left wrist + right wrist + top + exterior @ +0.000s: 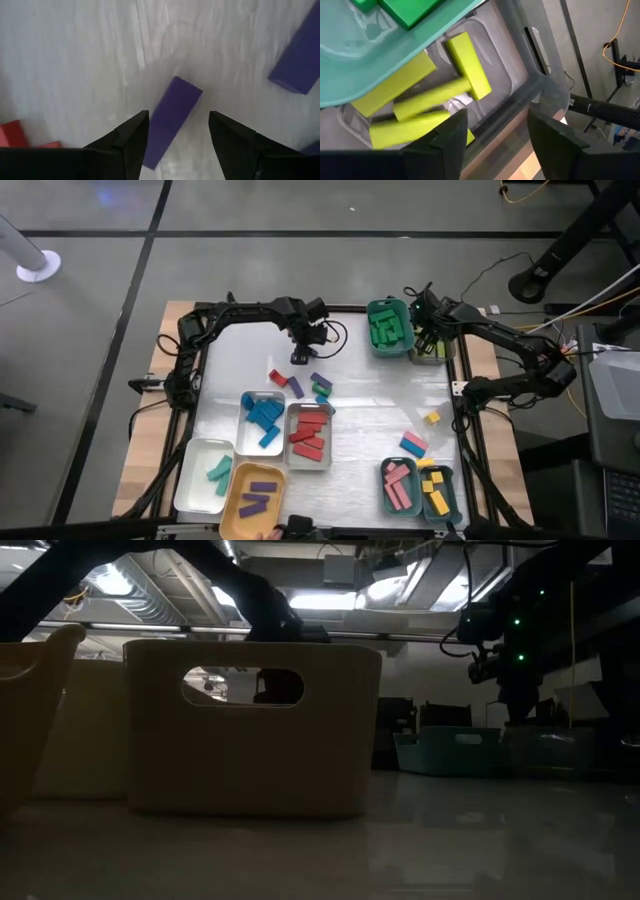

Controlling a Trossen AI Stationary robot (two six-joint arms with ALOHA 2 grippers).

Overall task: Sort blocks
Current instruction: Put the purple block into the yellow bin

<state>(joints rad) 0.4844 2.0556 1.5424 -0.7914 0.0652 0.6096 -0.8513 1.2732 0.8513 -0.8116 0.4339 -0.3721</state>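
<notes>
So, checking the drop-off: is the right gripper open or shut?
Open. The right gripper has its fingers spread with nothing between them, above the clear bin holding lime blocks.

left arm: reaching over the table's far middle, left gripper [178,132] pointing down, fingers standing apart | right arm: bending at far right, right gripper [496,131] hanging, fingers parted

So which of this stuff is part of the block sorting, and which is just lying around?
Part of the job:
- purple block below the left gripper's open fingers
- lime blocks in the clear tray below the right gripper
- loose pink and blue blocks

Lying about:
- cables on the floor
</notes>
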